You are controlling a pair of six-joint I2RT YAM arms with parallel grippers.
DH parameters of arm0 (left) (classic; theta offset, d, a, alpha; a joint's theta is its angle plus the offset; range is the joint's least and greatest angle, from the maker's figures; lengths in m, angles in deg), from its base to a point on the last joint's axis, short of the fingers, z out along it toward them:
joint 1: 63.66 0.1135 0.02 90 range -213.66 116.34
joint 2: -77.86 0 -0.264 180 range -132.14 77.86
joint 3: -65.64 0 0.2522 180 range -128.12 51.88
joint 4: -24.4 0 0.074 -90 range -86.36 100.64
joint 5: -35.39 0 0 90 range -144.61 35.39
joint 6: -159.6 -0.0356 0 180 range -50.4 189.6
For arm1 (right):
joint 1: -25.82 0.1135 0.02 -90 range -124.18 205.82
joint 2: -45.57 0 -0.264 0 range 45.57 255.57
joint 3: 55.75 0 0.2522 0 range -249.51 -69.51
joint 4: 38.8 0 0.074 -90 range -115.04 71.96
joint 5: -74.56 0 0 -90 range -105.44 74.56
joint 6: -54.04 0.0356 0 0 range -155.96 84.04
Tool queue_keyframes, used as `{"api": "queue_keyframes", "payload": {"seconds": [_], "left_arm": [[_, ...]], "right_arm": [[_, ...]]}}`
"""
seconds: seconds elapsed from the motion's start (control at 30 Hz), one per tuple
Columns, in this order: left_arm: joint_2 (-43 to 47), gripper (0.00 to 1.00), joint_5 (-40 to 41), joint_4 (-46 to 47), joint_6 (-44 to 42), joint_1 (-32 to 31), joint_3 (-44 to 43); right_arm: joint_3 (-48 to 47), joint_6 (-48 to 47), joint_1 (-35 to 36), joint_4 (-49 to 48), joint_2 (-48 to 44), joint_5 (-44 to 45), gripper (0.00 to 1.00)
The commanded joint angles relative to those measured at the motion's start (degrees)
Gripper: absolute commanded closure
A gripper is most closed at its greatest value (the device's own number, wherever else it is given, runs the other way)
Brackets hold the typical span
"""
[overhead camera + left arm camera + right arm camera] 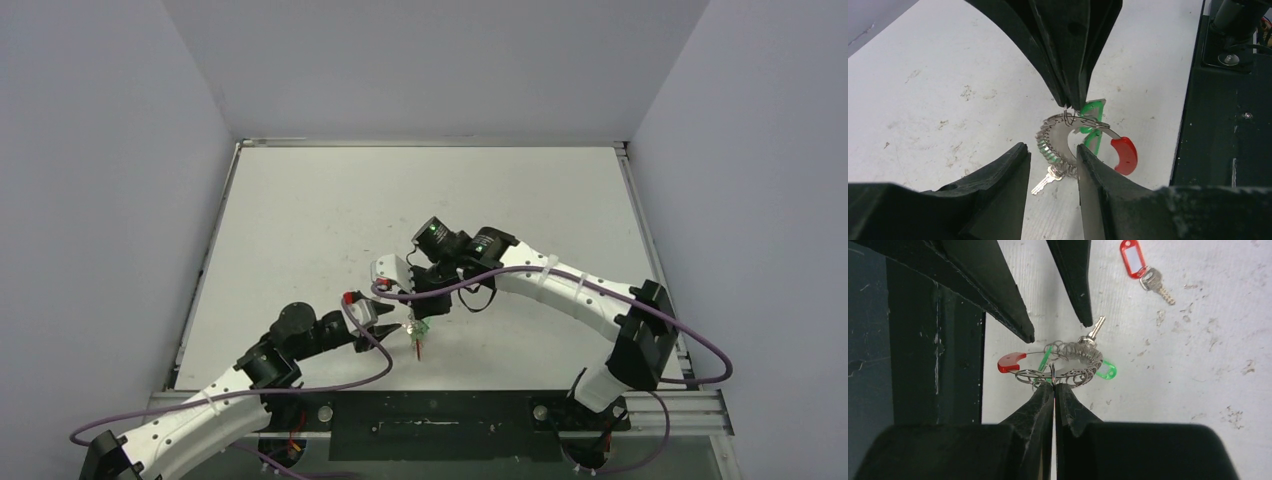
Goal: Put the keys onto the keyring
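Observation:
The keyring (1050,142) is a silver ring with a fringe of metal loops and a red arc (1125,155). A green-tagged key (1091,125) and a bare silver key (1045,182) hang on it. My right gripper (1053,385) is shut on one loop of the keyring (1058,362) and seems to hold it well above the table. My left gripper (1052,146) is open, with its fingertips on either side of the ring's looped edge. A red-tagged key (1143,265) lies loose on the table beyond the right fingers. Both grippers meet over the front half of the table in the top view (405,325).
The table's black front rail (1228,125) runs close beside the keyring. The white tabletop (400,200) stretches away behind the grippers, and grey walls stand on three sides.

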Motion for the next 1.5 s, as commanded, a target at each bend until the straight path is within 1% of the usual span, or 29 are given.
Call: {"api": "queue_keyframes", "payload": {"seconds": [0.0, 0.13, 0.2, 0.33, 0.5, 0.73, 0.8, 0.87, 0.93, 1.03, 1.13, 1.3, 1.37, 1.47], "left_arm": [[-0.99, 0.63, -0.28, 3.84, 0.84, -0.12, -2.16], [-3.23, 0.67, -3.28, 7.8, 1.65, -0.18, -1.54], [-4.68, 0.69, -4.86, 11.27, 2.4, -0.12, -1.02], [-7.51, 0.72, -6.16, 16.49, 3.99, -0.16, 0.01], [-10.19, 0.73, -7.24, 18.84, 4.21, -0.15, 0.12], [-11.75, 0.76, -8.05, 19.07, 4.09, -0.19, 0.38], [-12.16, 0.81, -8.36, 18.96, 3.8, -0.17, 0.47], [-12.69, 0.91, -8.68, 18.88, 3.37, -0.2, 0.53], [-13.22, 0.94, -8.92, 19.23, 3.04, -0.17, 0.7], [-14.01, 0.94, -8.75, 20.01, 2.84, -0.21, 0.91], [-14.66, 0.9, -8.55, 20.44, 2.67, -0.17, 0.91], [-15.89, 0.89, -8.99, 20.92, 2.18, -0.2, 0.62], [-16.32, 0.85, -9.2, 20.96, 2.18, -0.21, 0.56], [-16.56, 0.84, -9.19, 21.09, 2.01, -0.19, 0.48]], "right_arm": [[-5.22, 0.63, 1.52, 7.99, 1.86, 4.79, 1.0], [-6.51, 1.53, 2.21, 7.5, 2.61, 4.9, 1.0], [-6.78, 1.95, 2.54, 7.13, 2.79, 4.83, 1.0], [-6.71, 2.59, 3.08, 6.26, 2.84, 4.69, 1.0], [-5.97, 3.19, 3.28, 4.96, 2.47, 4.71, 1.0], [-5.41, 3.19, 3.26, 3.76, 1.94, 4.34, 1.0], [-5.01, 3.19, 3.26, 3.21, 1.76, 4.25, 1.0], [-4.76, 3.24, 3.23, 2.87, 1.6, 4.05, 1.0], [-4.6, 3.35, 3.31, 2.66, 1.51, 3.74, 1.0], [-4.39, 3.41, 3.25, 2.38, 1.3, 3.51, 1.0], [-4.31, 3.46, 3.27, 2.28, 1.13, 3.5, 1.0], [-4.25, 3.41, 3.29, 2.04, 1.34, 3.6, 1.0], [-4.18, 3.38, 3.22, 1.99, 1.32, 3.75, 1.0], [-4.18, 3.21, 3.23, 1.89, 1.37, 3.72, 1.0]]}}
